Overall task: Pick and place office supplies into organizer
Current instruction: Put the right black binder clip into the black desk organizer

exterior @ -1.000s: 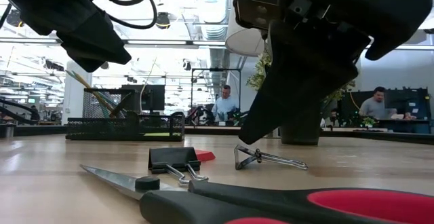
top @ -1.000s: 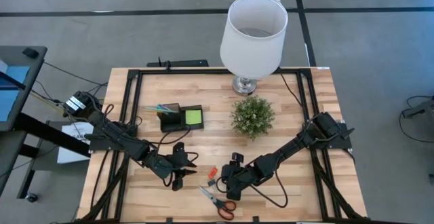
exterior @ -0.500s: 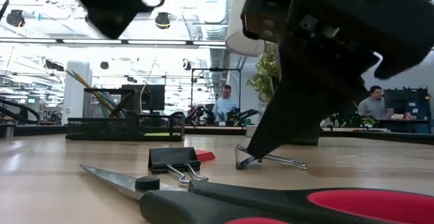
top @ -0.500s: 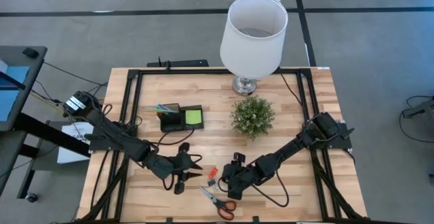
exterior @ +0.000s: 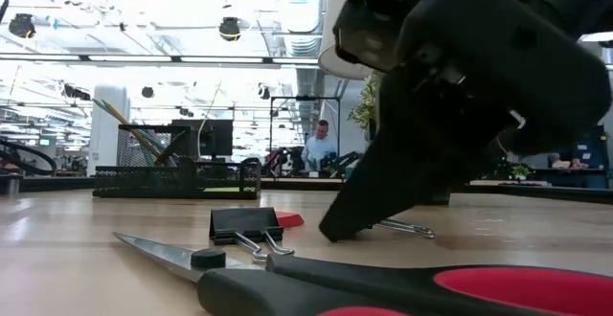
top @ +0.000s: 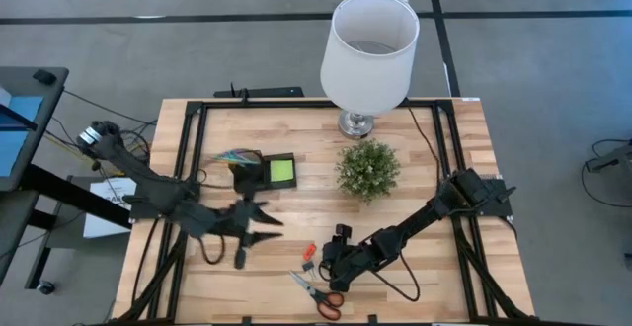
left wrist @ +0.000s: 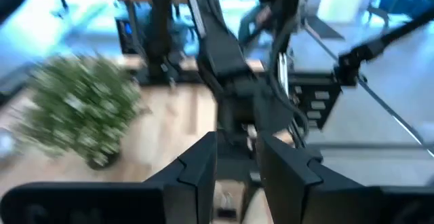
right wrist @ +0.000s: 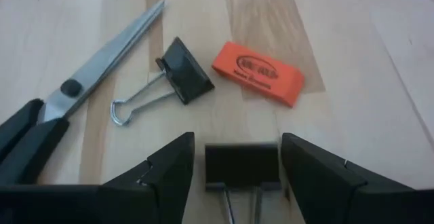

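Clips and scissors are seen lying on the front part of the wooden table (top: 434,168). One black binder clip (right wrist: 242,163) is framed between the spread fingers of the right gripper (right wrist: 237,173), which is lowered close to the tabletop with its jaws wide apart on either side of the clip; whether the pads touch it cannot be told. A second black clip (right wrist: 184,71) with a wire handle is placed just beyond it, and an orange eraser-like block (right wrist: 258,73) lies beside that clip. Red-handled scissors (top: 318,290) are laid near the front edge, their blade reaching toward the second clip. Farther back, the black organizer (top: 259,171) is set left of centre, with pens (top: 229,155) in its tall compartment and a lime-green sticky-note pad (top: 282,171) in its low tray. A small potted plant (top: 368,169) stands to the organizer's right, and a white-shaded lamp (top: 367,44) behind the plant. The left gripper (top: 259,219) is held above the table in front of the organizer; its fingers (left wrist: 203,166) are parted a little, with nothing seen between them.
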Available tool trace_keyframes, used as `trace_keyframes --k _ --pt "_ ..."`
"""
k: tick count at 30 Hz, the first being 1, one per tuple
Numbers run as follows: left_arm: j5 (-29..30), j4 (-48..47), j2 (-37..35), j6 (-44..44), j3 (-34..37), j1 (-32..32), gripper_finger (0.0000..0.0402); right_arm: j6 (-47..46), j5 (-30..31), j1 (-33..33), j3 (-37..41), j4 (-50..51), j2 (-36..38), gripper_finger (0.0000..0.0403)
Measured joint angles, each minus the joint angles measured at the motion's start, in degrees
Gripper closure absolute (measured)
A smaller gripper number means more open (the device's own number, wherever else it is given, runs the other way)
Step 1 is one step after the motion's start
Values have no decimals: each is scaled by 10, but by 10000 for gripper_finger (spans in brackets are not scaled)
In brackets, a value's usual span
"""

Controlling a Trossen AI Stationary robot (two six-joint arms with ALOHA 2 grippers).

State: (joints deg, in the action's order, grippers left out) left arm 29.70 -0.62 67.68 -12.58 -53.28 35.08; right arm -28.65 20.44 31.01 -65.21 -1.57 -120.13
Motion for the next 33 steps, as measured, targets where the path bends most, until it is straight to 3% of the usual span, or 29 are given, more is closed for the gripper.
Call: trace_keyframes --k 6,13,22,33 --pt "66 -17 -104 49 -3 20 304 -6 34 9 -25 3 -38 187" --pt "77 -60 -184 71 -3 41 304 -13 33 21 -22 24 -25 201" --pt "114 -152 -176 -15 -2 43 304 -46 48 39 -19 47 -26 213" --pt "113 -159 -147 -45 -2 47 303 -91 63 59 -18 64 -27 214"
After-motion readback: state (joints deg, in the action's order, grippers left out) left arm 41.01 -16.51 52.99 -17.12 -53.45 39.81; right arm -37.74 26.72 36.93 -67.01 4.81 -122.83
